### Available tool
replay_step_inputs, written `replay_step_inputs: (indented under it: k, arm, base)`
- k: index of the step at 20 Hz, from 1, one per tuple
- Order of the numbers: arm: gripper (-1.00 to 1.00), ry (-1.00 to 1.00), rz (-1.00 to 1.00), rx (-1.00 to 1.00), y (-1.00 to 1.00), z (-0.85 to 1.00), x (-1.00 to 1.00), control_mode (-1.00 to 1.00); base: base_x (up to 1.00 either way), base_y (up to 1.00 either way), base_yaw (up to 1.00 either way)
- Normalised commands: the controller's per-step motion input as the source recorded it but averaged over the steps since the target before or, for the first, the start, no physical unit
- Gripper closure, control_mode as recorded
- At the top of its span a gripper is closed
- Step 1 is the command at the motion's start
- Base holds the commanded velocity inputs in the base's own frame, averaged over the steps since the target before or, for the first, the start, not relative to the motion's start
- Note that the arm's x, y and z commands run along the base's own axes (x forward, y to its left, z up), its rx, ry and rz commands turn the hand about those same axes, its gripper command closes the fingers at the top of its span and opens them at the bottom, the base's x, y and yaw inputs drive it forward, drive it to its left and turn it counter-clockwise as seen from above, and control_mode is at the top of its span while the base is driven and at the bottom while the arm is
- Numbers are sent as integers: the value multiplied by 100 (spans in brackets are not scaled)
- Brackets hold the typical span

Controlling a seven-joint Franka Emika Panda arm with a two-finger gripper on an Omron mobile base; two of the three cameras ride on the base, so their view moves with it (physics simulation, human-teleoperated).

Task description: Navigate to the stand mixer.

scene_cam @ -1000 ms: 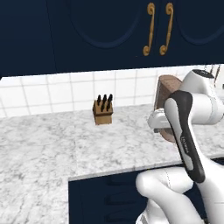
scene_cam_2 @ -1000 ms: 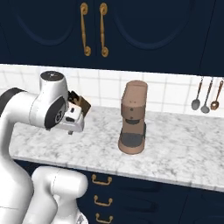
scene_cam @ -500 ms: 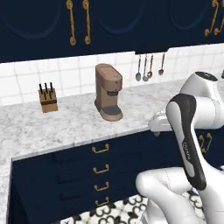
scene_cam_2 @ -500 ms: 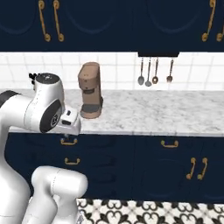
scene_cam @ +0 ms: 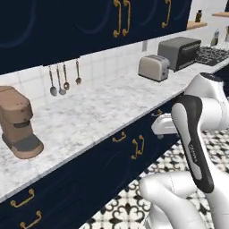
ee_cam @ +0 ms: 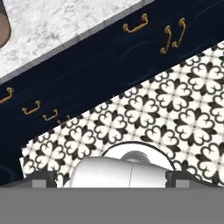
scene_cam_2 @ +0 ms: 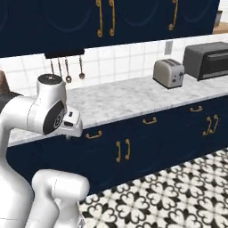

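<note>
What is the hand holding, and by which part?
Nothing: in the hand view, only patterned floor tiles and cabinet fronts lie beyond the spread fingertips.

On the counter [scene_cam: 103, 112] the coffee machine [scene_cam: 17, 123] stands far to the left, and the toaster [scene_cam: 153, 67] stands well apart from it to the right, near the wall. Right of the toaster sits the toaster oven [scene_cam: 180, 52], and on the wall between coffee machine and toaster hang the utensils [scene_cam: 65, 78]. Below the counter are the drawers and cabinet doors [scene_cam_2: 147, 142], and before them lies the tiled floor [scene_cam_2: 178, 196].
</note>
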Motion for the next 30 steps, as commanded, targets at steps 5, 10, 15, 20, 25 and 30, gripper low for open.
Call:
replay_step_inputs:
  k: [5,10,15,20,25,30]
  arm:
    - [-100,0,0,0,0,0,0,100]
    - [-100,0,0,0,0,0,0,100]
    - [-100,0,0,0,0,0,0,100]
    - [-100,0,0,0,0,0,0,100]
    - [-100,0,0,0,0,0,0,100]
    - [-100,0,0,0,0,0,0,100]
  base:
    - [23,0,-91]
    - [16,9,-96]
    - [23,24,-96]
    - [20,20,-95]
    - [8,7,-96]
    - [25,29,-86]
